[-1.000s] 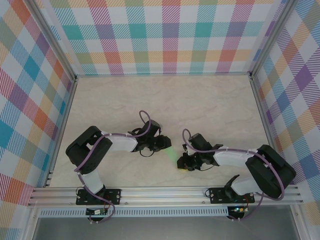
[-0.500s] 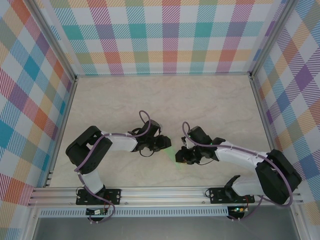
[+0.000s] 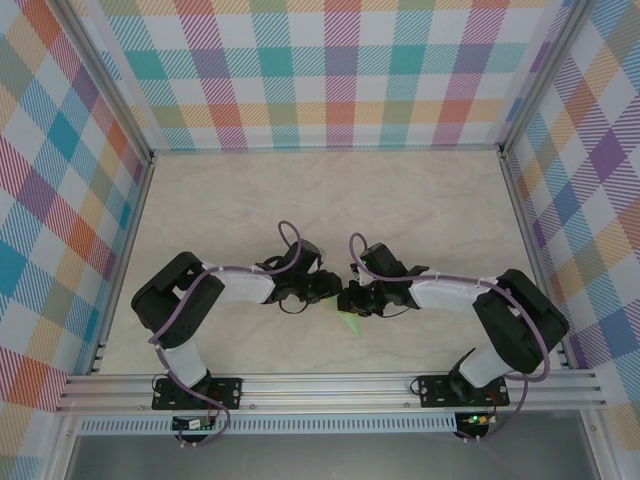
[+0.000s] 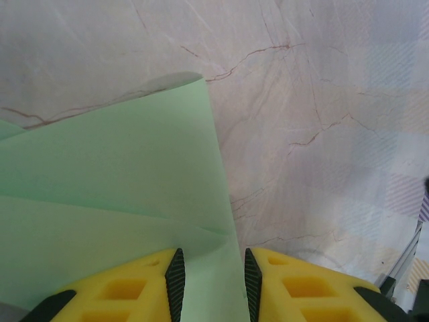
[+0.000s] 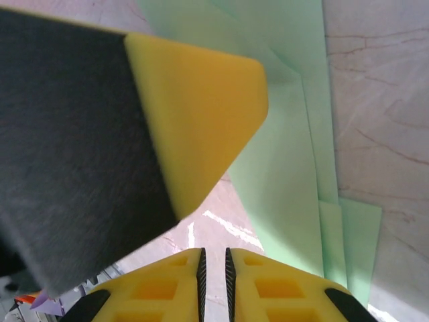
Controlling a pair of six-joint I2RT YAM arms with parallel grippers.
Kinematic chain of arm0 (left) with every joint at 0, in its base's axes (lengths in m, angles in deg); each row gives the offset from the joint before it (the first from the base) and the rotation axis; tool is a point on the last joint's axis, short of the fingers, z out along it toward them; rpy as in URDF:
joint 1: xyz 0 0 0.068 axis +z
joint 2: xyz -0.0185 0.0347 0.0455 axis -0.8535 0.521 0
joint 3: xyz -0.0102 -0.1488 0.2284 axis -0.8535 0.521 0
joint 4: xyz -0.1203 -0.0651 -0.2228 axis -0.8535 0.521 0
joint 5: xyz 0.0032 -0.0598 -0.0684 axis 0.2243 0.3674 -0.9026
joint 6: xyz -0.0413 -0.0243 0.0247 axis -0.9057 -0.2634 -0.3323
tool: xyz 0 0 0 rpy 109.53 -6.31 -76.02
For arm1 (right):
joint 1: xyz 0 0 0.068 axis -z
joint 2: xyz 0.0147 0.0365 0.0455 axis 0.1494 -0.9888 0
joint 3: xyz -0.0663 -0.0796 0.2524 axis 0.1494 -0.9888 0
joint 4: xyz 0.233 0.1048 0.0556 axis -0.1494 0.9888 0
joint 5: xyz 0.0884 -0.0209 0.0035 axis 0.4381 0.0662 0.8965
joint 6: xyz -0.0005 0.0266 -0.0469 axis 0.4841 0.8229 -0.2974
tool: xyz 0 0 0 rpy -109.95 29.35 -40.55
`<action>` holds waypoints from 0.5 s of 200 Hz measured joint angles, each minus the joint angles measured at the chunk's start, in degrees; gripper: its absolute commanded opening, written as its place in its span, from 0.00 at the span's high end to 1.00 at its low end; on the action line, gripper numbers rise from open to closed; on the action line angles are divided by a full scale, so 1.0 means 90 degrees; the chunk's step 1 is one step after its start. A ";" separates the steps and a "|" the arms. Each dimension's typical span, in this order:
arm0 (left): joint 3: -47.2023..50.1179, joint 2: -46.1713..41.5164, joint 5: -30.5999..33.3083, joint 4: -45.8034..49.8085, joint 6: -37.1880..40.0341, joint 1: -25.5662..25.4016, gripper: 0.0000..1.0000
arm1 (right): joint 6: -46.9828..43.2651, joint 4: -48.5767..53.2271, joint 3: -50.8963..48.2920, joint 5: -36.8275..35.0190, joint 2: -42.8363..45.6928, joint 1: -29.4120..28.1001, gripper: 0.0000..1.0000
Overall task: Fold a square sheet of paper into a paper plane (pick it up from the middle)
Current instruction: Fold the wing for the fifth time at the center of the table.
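The pale mint-green sheet of paper lies folded in overlapping layers on the table, just in front of both grippers. In the left wrist view the paper runs between the parted pads of my left gripper, whose jaws stand clearly apart. My left gripper and right gripper nearly touch tip to tip. My right gripper has its pads almost together, with bare table between them. The layered paper lies to its right, and the left gripper's yellow finger looms close at upper left.
The marble-look tabletop stretches out behind the arms to checked walls on three sides. An aluminium rail runs along the near edge by the arm bases.
My right gripper has swung left and away from me, off the paper and up against the left gripper. The left arm has stayed put.
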 measured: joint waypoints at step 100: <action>-0.0005 0.0000 -0.0046 0.0000 0.0087 0.0039 0.65 | -0.0083 -0.0559 -0.0391 -0.0053 -0.0398 0.0017 0.88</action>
